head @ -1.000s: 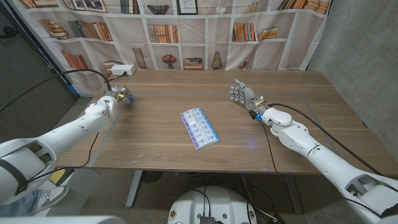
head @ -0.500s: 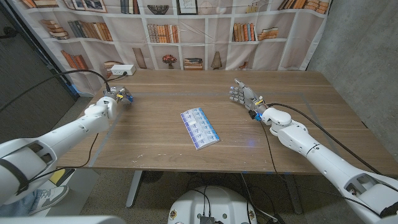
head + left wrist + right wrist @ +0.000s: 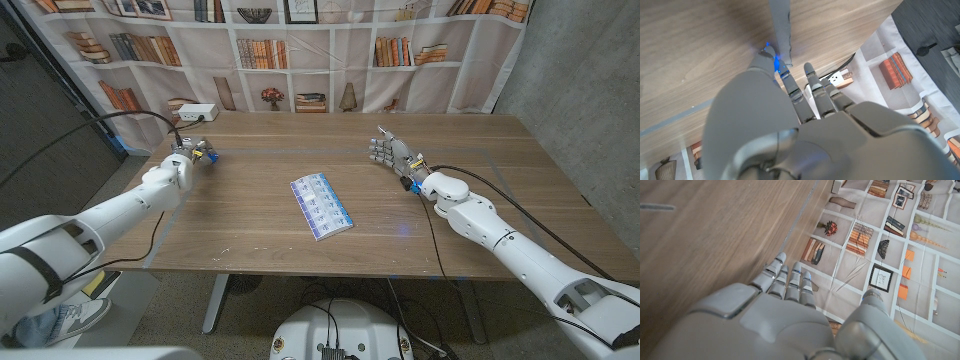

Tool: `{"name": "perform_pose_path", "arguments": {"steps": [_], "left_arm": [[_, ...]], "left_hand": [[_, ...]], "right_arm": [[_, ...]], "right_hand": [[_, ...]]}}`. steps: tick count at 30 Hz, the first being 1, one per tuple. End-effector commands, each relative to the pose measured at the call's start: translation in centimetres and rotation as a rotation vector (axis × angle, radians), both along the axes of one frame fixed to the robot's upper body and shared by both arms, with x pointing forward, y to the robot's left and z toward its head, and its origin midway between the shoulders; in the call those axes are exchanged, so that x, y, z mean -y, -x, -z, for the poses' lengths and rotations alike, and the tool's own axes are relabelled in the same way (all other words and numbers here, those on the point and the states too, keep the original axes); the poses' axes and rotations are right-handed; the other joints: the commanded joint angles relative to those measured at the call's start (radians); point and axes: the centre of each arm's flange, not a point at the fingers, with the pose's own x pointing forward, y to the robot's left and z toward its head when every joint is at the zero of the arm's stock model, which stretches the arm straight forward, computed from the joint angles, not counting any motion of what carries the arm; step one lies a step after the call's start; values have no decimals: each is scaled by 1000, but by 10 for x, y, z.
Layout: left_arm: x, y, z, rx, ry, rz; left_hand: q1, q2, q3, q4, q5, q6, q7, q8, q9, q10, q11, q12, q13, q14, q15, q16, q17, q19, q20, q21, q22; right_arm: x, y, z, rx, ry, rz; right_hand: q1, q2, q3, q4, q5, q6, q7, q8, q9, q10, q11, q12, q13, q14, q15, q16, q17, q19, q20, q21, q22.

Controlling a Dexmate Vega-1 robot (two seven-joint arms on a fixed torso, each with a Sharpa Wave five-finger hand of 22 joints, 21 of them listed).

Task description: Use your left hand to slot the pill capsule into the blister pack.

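Observation:
The blister pack [image 3: 321, 206], blue and white, lies at an angle in the middle of the wooden table [image 3: 250, 235]. My left hand [image 3: 186, 155] is far left of it, near the table's left edge. Its thumb and a finger meet on a small blue capsule [image 3: 773, 59], with the fingertips [image 3: 786, 75] down close to the wood. The capsule shows as a tiny blue speck [image 3: 208, 154] at that hand's tip. My right hand [image 3: 393, 153] stands at the right of the pack, fingers apart, holding nothing; its fingers [image 3: 790, 282] reach out over bare wood.
A white box [image 3: 197, 113] sits at the table's back left corner, just behind my left hand. A bookshelf-print curtain [image 3: 330, 50] hangs behind the table. A thin grey strip [image 3: 780, 30] lies on the wood ahead of the left fingertips.
My left hand has shifted slightly forward and to the right. The right hand and the blister pack have stayed put.

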Motion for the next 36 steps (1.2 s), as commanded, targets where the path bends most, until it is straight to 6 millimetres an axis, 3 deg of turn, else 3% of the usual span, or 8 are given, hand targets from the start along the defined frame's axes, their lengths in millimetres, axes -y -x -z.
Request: {"name": "perform_pose_path", "arguments": {"steps": [1, 24, 36], "left_arm": [[8, -5, -4, 3, 4, 15], [22, 25, -28, 66, -29, 30], [32, 43, -37, 107, -49, 61]], "left_hand": [[-2, 10, 7, 2, -5, 82, 49, 12, 0, 35, -1, 2, 2, 22, -152, -4, 0, 9, -87, 1, 0], [-8, 3, 3, 6, -12, 67, 37, -4, 0, 42, -1, -14, 2, -17, -145, -19, 0, -10, -60, -7, 1], [-7, 7, 5, 7, -12, 77, 37, -1, 1, 48, -2, -14, 3, -22, -145, -16, 1, -8, -71, -6, 1]], "right_arm": [[4, 3, 0, 6, -4, 5], [5, 5, 5, 11, -12, -1], [8, 7, 8, 13, -20, -3]], "right_hand": [[0, 11, -3, 1, 4, 6, -3, -7, 3, 9, 0, -3, 3, 6, -1, -1, 3, 6, -2, -4, 2], [-2, 11, -6, 1, 4, 6, -3, -7, 3, 12, 0, -11, 4, 6, 0, -1, 3, 6, -1, -4, 2], [-1, 11, -7, 0, 4, 6, -3, -7, 3, 13, 0, -16, 4, 7, 0, -1, 3, 5, -1, -4, 2]]}}
